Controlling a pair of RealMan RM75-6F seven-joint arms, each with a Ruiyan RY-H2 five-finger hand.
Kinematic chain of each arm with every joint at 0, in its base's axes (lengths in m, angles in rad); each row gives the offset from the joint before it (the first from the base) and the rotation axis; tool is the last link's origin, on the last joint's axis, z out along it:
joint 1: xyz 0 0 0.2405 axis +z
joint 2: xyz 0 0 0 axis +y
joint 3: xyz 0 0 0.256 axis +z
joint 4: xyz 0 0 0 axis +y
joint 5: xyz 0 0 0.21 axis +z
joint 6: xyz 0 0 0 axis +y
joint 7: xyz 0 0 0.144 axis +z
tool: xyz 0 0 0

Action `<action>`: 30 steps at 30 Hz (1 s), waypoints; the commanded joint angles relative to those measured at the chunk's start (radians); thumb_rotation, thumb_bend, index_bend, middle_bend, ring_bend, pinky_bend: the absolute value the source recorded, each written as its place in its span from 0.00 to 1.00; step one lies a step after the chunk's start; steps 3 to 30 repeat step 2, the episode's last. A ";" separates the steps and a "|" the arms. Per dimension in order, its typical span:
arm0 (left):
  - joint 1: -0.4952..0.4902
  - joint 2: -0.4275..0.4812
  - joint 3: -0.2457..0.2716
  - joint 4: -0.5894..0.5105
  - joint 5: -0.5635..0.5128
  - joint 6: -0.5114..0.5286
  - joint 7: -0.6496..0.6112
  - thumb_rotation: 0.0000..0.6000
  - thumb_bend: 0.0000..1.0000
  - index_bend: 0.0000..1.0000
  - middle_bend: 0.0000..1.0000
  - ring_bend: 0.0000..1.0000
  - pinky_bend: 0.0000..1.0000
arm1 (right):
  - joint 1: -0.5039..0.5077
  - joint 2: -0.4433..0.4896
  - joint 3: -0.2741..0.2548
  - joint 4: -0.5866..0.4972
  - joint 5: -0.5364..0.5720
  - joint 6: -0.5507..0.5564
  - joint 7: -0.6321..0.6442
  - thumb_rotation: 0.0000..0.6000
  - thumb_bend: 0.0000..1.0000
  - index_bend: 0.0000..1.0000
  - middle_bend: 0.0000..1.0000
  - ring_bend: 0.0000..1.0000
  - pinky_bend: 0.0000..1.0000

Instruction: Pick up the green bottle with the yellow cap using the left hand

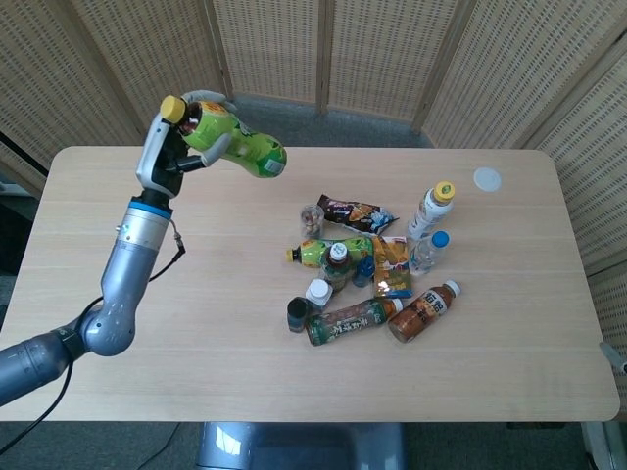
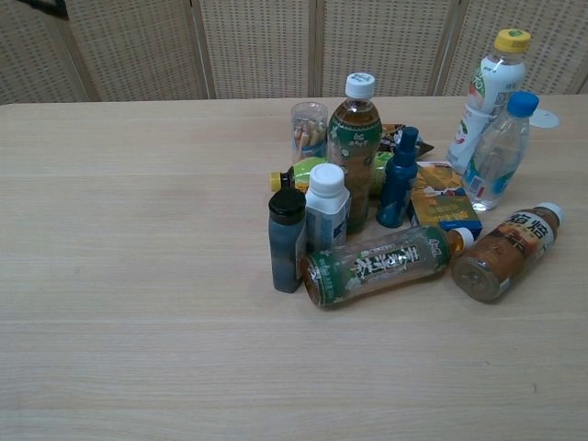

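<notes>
My wooden table [image 1: 137, 323] carries a cluster: brown tea bottle [image 2: 503, 250] lying down, dark-labelled bottle [image 2: 377, 264] on its side, white-capped bottle [image 2: 326, 206] upright, black-capped bottle [image 2: 287, 238] beside it

My grey-and-black left hand [image 1: 168, 147] grips the green bottle [image 1: 233, 142], cap yellow. Pale wood table [image 2: 138, 230]; black bottle [image 2: 287, 239]; brown bottle [image 2: 503, 253], white cap; woven tan screen [image 1: 372, 54].

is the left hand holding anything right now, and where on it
Yes: the left hand holds the green bottle near its neck, just below the yellow cap, tilted in the air above the table.
</notes>
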 commanded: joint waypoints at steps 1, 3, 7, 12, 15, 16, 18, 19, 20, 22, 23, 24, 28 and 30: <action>0.007 0.013 -0.002 -0.010 -0.014 0.010 0.011 1.00 0.39 0.61 0.58 0.60 0.45 | 0.001 -0.001 0.001 0.000 -0.001 -0.001 0.000 0.86 0.01 0.00 0.00 0.00 0.00; 0.008 0.015 -0.001 -0.012 -0.018 0.009 0.010 1.00 0.39 0.61 0.58 0.60 0.45 | 0.002 -0.002 0.002 0.000 -0.001 -0.002 -0.001 0.86 0.01 0.00 0.00 0.00 0.00; 0.008 0.015 -0.001 -0.012 -0.018 0.009 0.010 1.00 0.39 0.61 0.58 0.60 0.45 | 0.002 -0.002 0.002 0.000 -0.001 -0.002 -0.001 0.86 0.01 0.00 0.00 0.00 0.00; 0.008 0.015 -0.001 -0.012 -0.018 0.009 0.010 1.00 0.39 0.61 0.58 0.60 0.45 | 0.002 -0.002 0.002 0.000 -0.001 -0.002 -0.001 0.86 0.01 0.00 0.00 0.00 0.00; 0.008 0.015 -0.001 -0.012 -0.018 0.009 0.010 1.00 0.39 0.61 0.58 0.60 0.45 | 0.002 -0.002 0.002 0.000 -0.001 -0.002 -0.001 0.86 0.01 0.00 0.00 0.00 0.00; 0.008 0.015 -0.001 -0.012 -0.018 0.009 0.010 1.00 0.39 0.61 0.58 0.60 0.45 | 0.002 -0.002 0.002 0.000 -0.001 -0.002 -0.001 0.86 0.01 0.00 0.00 0.00 0.00; 0.008 0.015 -0.001 -0.012 -0.018 0.009 0.010 1.00 0.39 0.61 0.58 0.60 0.45 | 0.002 -0.002 0.002 0.000 -0.001 -0.002 -0.001 0.86 0.01 0.00 0.00 0.00 0.00; 0.008 0.015 -0.001 -0.012 -0.018 0.009 0.010 1.00 0.39 0.61 0.58 0.60 0.45 | 0.002 -0.002 0.002 0.000 -0.001 -0.002 -0.001 0.86 0.01 0.00 0.00 0.00 0.00; 0.008 0.015 -0.001 -0.012 -0.018 0.009 0.010 1.00 0.39 0.61 0.58 0.60 0.45 | 0.002 -0.002 0.002 0.000 -0.001 -0.002 -0.001 0.86 0.01 0.00 0.00 0.00 0.00; 0.008 0.015 -0.001 -0.012 -0.018 0.009 0.010 1.00 0.39 0.61 0.58 0.60 0.45 | 0.002 -0.002 0.002 0.000 -0.001 -0.002 -0.001 0.86 0.01 0.00 0.00 0.00 0.00; 0.008 0.015 -0.001 -0.012 -0.018 0.009 0.010 1.00 0.39 0.61 0.58 0.60 0.45 | 0.002 -0.002 0.002 0.000 -0.001 -0.002 -0.001 0.86 0.01 0.00 0.00 0.00 0.00; 0.008 0.015 -0.001 -0.012 -0.018 0.009 0.010 1.00 0.39 0.61 0.58 0.60 0.45 | 0.002 -0.002 0.002 0.000 -0.001 -0.002 -0.001 0.86 0.01 0.00 0.00 0.00 0.00; 0.008 0.015 -0.001 -0.012 -0.018 0.009 0.010 1.00 0.39 0.61 0.58 0.60 0.45 | 0.002 -0.002 0.002 0.000 -0.001 -0.002 -0.001 0.86 0.01 0.00 0.00 0.00 0.00; 0.008 0.015 -0.001 -0.012 -0.018 0.009 0.010 1.00 0.39 0.61 0.58 0.60 0.45 | 0.002 -0.002 0.002 0.000 -0.001 -0.002 -0.001 0.86 0.01 0.00 0.00 0.00 0.00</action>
